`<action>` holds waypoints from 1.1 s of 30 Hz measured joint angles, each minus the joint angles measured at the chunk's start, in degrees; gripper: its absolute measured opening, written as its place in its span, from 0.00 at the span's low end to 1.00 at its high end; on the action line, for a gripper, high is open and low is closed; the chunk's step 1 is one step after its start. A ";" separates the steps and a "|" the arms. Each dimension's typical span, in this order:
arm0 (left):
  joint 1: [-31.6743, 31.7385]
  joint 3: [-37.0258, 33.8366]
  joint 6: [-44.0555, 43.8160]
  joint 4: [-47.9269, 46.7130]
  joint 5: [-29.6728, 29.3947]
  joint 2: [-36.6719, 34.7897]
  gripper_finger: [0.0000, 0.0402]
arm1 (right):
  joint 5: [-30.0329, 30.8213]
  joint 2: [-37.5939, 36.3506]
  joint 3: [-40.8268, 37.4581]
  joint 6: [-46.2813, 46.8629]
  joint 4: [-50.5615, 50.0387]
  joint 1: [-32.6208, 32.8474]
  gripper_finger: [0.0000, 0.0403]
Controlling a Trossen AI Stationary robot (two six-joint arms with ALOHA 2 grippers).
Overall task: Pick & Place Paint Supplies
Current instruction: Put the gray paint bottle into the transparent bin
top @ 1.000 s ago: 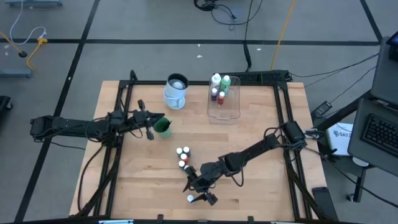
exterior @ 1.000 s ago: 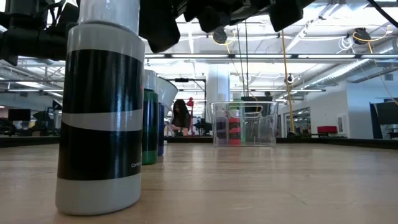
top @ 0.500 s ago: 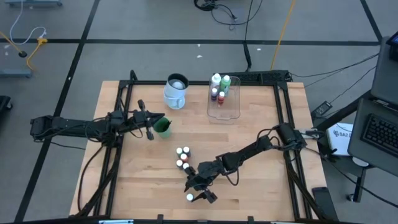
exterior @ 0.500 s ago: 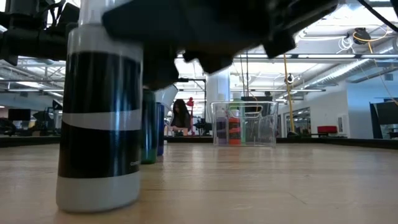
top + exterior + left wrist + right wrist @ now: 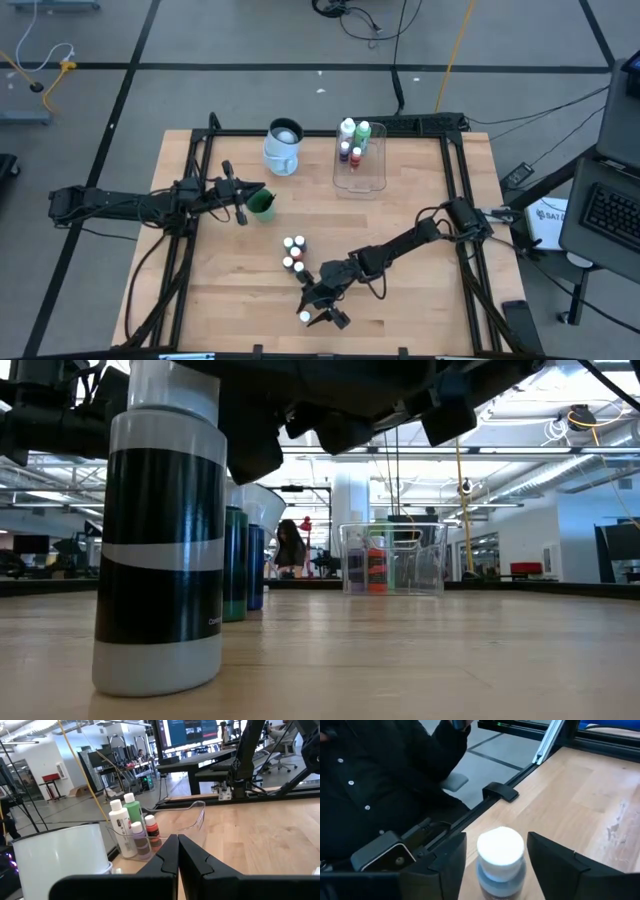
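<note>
One white-capped paint bottle (image 5: 500, 857) stands upright near the table's front edge between the spread fingers of the right gripper (image 5: 312, 312), so an off-centre close could topple it, while the left gripper (image 5: 177, 851), fingers together, waits by the green cup (image 5: 284, 146).

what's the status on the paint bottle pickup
Right gripper open, astride a white-capped paint bottle. Left gripper shut, waiting by the green cup. Nothing in the way.
</note>
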 joint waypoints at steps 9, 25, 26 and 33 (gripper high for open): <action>0.00 0.00 -0.01 -0.09 0.00 0.00 0.01 | 0.01 0.00 0.00 0.12 0.04 -0.04 0.36; 0.02 0.00 -0.15 -0.27 -0.02 0.00 0.01 | 10.54 -17.86 -0.02 -0.10 -17.90 0.01 0.28; 0.02 0.00 -0.15 -0.26 0.00 -0.01 0.01 | 13.51 -20.72 -0.02 -0.02 -21.35 0.01 0.28; 0.02 0.00 -0.13 -0.39 -0.02 0.00 0.01 | 33.40 -40.47 -5.02 0.44 -33.66 0.01 0.28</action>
